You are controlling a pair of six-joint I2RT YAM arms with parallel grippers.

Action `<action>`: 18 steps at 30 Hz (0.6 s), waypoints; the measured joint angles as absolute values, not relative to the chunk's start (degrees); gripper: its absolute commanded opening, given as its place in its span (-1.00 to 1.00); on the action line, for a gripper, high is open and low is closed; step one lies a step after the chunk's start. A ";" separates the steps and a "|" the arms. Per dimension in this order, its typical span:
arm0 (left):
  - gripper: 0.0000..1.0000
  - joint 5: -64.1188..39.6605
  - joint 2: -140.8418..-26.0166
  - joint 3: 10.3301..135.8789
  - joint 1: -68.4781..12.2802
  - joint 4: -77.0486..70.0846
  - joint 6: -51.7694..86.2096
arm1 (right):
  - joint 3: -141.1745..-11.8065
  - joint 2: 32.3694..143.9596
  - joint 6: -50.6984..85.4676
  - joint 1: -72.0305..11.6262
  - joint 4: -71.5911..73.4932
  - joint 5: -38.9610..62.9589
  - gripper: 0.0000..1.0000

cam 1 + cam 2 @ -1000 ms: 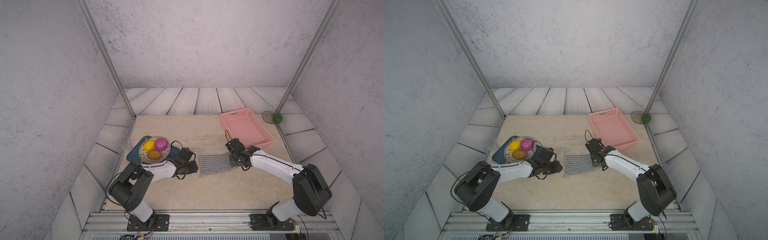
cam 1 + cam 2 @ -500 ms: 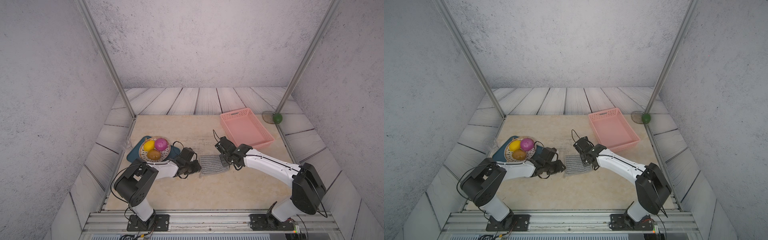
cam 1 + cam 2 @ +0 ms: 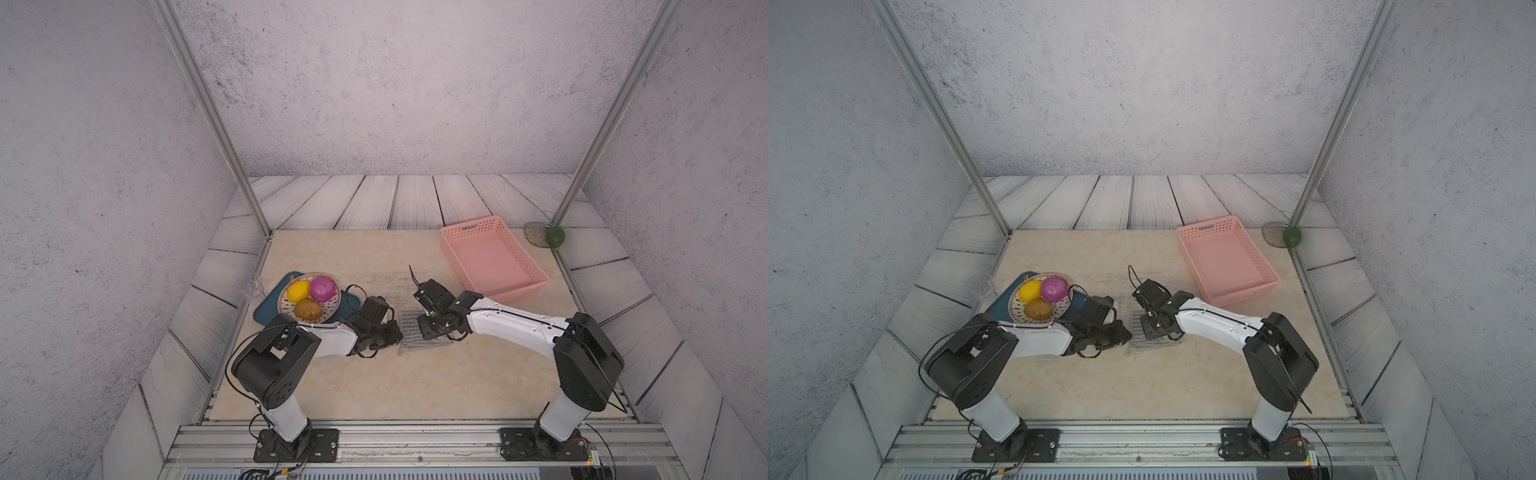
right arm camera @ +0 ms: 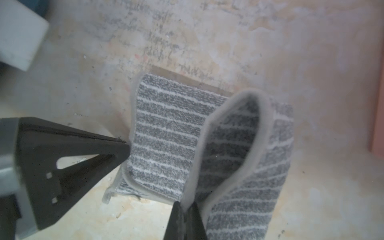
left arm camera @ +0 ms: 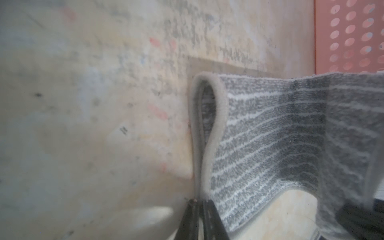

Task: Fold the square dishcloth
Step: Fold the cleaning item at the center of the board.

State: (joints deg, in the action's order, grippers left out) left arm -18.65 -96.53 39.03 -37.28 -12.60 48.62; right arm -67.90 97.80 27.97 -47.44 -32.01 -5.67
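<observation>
— Where is the square dishcloth?

— On the beige tabletop, near the pink basket, off its near corner toward the robot's left. It is partly doubled over, with the stripes showing.

— The left gripper?

— At the cloth's edge that faces away from the basket. Its jaws are still slightly apart at the pale hem there.

— And the right gripper?

— On the cloth's basket side, with its jaws clamped on the hem of a raised flap that loops upward. The two grippers are near each other but apart.
</observation>
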 measured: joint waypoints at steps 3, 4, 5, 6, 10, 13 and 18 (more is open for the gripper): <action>-0.71 -18.65 -96.36 38.02 -37.28 -14.44 49.36 | -68.10 98.96 28.99 -47.44 -30.09 -3.03 -1.00; -0.71 -18.68 -96.36 37.82 -37.28 -14.92 49.50 | -68.10 99.20 29.34 -47.44 -29.54 -2.39 -1.00; -0.71 -18.68 -96.36 37.58 -37.28 -15.42 49.63 | -68.10 99.46 29.67 -47.44 -29.02 -1.63 -1.00; -0.71 -18.70 -96.36 37.36 -37.28 -15.90 49.82 | -68.10 99.72 30.06 -47.44 -28.42 -0.95 -1.00; -0.72 -18.72 -96.36 36.77 -37.28 -17.10 50.54 | -68.10 100.84 31.22 -47.44 -26.35 1.48 -1.00; -0.72 -18.72 -96.36 36.53 -37.28 -17.58 50.89 | -68.10 101.36 31.70 -47.44 -25.67 2.59 -1.00; -0.73 -18.65 -96.36 36.36 -37.28 -17.93 51.07 | -68.14 101.67 32.38 -47.44 -24.86 3.16 -1.00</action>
